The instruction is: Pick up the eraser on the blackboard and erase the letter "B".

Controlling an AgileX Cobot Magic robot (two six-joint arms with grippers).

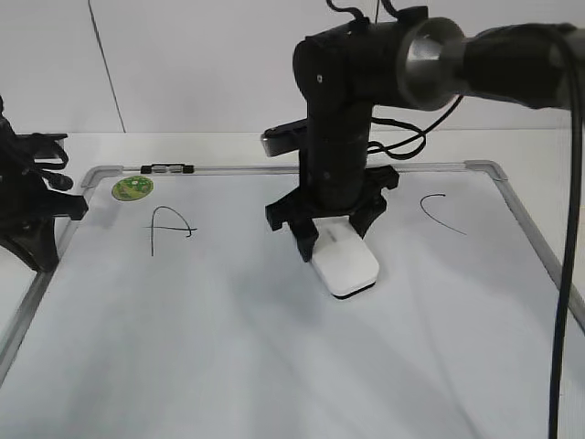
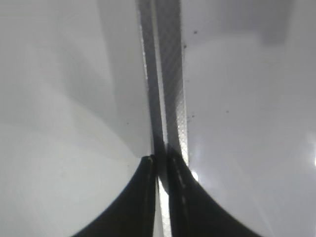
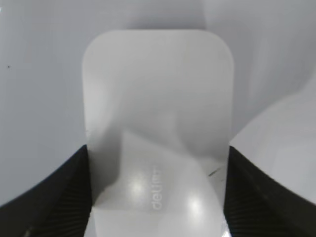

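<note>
Right gripper (image 1: pixel 331 240): clamped on the eraser (image 1: pixel 345 262), one finger against each long side; in the right wrist view the ribbed pads (image 3: pixel 57 197) press the white block (image 3: pixel 158 123) from both sides, and the grip looks square.
Eraser: under and just ahead of the right gripper, its dark felt face flat on the blackboard (image 1: pixel 498 171), or very close to it; the far end sticks out past the fingertips.
Letter "B": not visible in any view; the arm and eraser cover the middle of the board, between the "A" (image 1: pixel 169 229) to the gripper's left and the "C" (image 1: pixel 441 212) to its right. It is probably under or behind the tool, or already wiped.
Step in hand: wiping, as I judge it.
How to do it well: keep the felt flat and pressed evenly, and make short strokes forward and back under the gripper. Do not drift sideways toward either neighbouring letter. Lift afterwards to check for leftover marks.
Risk: tilting the block would drag only an edge and leave streaks.
Left gripper (image 2: pixel 162 170): fingers together with nothing between them, parked over the board's left frame (image 2: pixel 165 74), well away from the eraser.
</note>
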